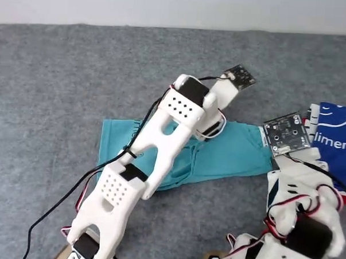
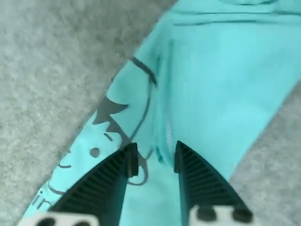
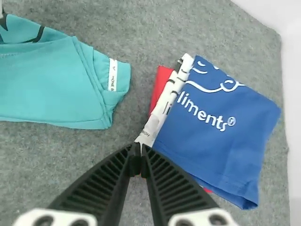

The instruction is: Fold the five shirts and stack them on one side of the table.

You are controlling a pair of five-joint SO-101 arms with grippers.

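Teal shirt [image 1: 235, 152] is the one in play, lying half-folded across the middle of the grey felt surface [image 1: 60, 79] in the high view. The left arm [image 1: 161, 146] stretches right over it. The right arm [image 1: 299, 192] sits tucked back by the stack, where a blue shirt [image 1: 336, 134] tops the pile at the surface's edge. That's the drop-off side, I reckon.

Left wrist view: my left claw [image 2: 155, 153] is released, jaws apart, straddling a raised crease in the teal fabric beside the printed graphic. It looks lined up to pinch that crease for the next fold, though I can't tell if the tips touch the cloth.

Right wrist view: the right claw [image 3: 139, 155] is clenched on nothing, hanging just beside the pile's corner. Under the blue one I see a white striped shirt [image 3: 169, 99] and a red shirt [image 3: 160, 87]. The teal shirt's end lies near the pile but apart from it. So that's three stacked that I can see.
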